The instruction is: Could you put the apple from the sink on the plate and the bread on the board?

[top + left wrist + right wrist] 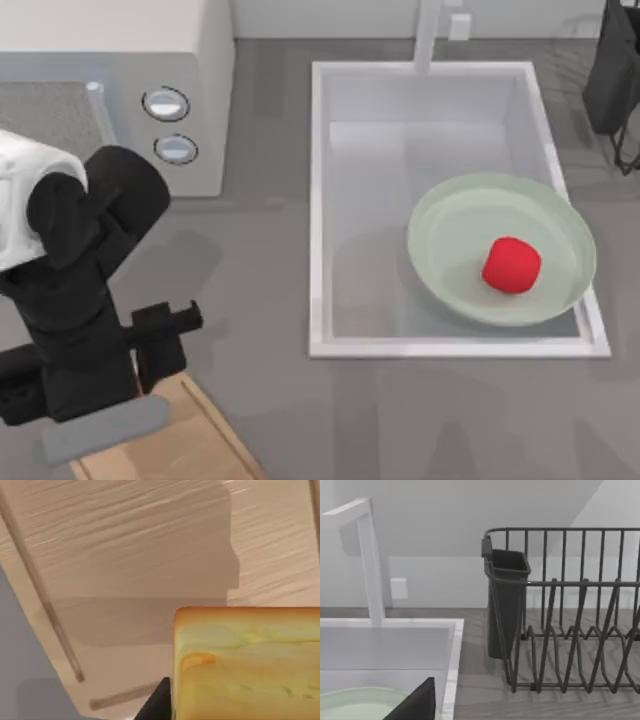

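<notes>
Apple (511, 266) resting on plate (450, 290) inside sink (322, 200); left gripper (160, 335) over board (190, 440), clamped on bread (247, 662).

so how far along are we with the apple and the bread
Apple part looks done: the apple sits on the plate, which rests in the sink. In hand: the left gripper is over the board, with the bread just above the wood in the left wrist view. Left: set the bread down and release it.
</notes>
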`<state>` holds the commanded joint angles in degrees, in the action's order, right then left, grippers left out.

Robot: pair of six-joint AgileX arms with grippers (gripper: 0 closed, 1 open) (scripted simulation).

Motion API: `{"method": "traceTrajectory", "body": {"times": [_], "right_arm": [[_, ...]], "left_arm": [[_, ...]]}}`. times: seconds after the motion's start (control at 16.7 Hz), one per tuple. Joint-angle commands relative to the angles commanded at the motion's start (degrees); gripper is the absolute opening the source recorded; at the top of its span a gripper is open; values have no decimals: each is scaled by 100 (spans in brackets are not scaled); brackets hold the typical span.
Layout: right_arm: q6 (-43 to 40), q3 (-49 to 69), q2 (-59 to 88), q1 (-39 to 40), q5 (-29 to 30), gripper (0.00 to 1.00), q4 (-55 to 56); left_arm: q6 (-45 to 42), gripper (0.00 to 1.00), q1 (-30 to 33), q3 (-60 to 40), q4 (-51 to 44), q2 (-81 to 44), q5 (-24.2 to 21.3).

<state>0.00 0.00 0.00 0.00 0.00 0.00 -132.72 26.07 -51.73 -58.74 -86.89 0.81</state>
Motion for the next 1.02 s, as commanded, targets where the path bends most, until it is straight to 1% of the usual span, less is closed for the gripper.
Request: {"method": "traceTrajectory", "body": {"times": [0.24, 0.42, 0.84, 1.02], "right_arm": [[0, 0, 0, 0, 0, 100, 0], [0, 0, 0, 0, 0, 100, 0], [0, 0, 0, 0, 0, 100, 0], [0, 0, 0, 0, 0, 100, 0]], "left_arm": [[-1174, 0, 391, 124, 88, 325, -67], [-1602, 0, 603, 182, 144, 513, -104], [-1608, 0, 584, 170, 146, 493, -105], [-1618, 0, 602, 268, 287, 409, -117]]}}
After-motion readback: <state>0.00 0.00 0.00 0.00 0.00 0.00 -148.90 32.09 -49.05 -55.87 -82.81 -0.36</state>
